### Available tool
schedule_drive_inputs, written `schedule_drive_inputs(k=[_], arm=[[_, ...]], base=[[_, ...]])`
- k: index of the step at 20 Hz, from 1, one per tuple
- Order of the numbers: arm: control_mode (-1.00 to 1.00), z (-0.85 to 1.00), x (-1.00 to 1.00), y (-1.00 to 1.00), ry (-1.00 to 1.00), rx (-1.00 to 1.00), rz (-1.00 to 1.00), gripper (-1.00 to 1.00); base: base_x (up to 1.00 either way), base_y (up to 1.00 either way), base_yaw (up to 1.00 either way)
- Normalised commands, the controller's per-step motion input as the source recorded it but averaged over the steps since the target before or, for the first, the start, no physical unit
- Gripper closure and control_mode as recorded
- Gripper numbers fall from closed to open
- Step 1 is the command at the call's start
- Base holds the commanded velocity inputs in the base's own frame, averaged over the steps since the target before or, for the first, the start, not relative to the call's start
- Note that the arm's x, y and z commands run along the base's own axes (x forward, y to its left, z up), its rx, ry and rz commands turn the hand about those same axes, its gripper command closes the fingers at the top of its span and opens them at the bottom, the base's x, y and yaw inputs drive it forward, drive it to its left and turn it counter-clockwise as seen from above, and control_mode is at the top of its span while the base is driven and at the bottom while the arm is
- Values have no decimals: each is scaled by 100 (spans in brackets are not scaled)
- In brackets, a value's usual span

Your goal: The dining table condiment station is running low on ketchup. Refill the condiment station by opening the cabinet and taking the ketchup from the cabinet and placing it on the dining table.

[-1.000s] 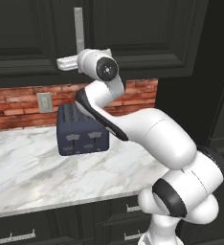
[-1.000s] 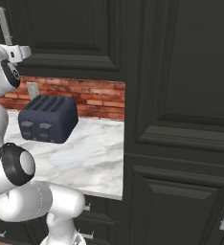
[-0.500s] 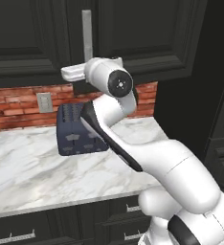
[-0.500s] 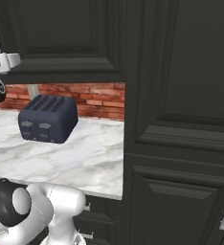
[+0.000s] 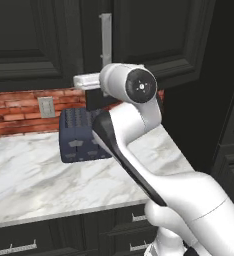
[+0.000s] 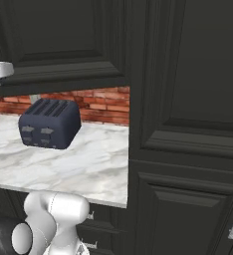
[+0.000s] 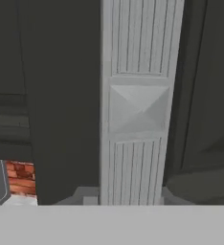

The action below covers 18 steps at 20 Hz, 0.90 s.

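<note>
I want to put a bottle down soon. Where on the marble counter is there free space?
The counter is bare left of and in front of the toaster, and between the toaster and the tall cabinet. The arm crowds the right front.

Glossy white rounded arm (image 5: 139, 145) with black seams and dark joint caps

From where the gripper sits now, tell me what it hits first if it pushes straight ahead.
The cabinet's silver handle, which stands dead centre and very close in the hand view; the black cabinet door lies right behind it. The gripper looks right at the handle, though contact itself is hidden.
</note>
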Motion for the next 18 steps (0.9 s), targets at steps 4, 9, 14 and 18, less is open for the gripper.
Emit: schedule_drive_inputs(k=[4,9,14,18], arm=[[-100,8,-51,0,10,-2,-10,-100],[-100,0,-7,0,0,0,0,-100],[-100,0,-72,31,-7,-8,2,-100],[-100,4,-49,51,-4,-20,4,-100]], base=[[0,0,0],[0,0,0],[0,0,0],[0,0,0]])
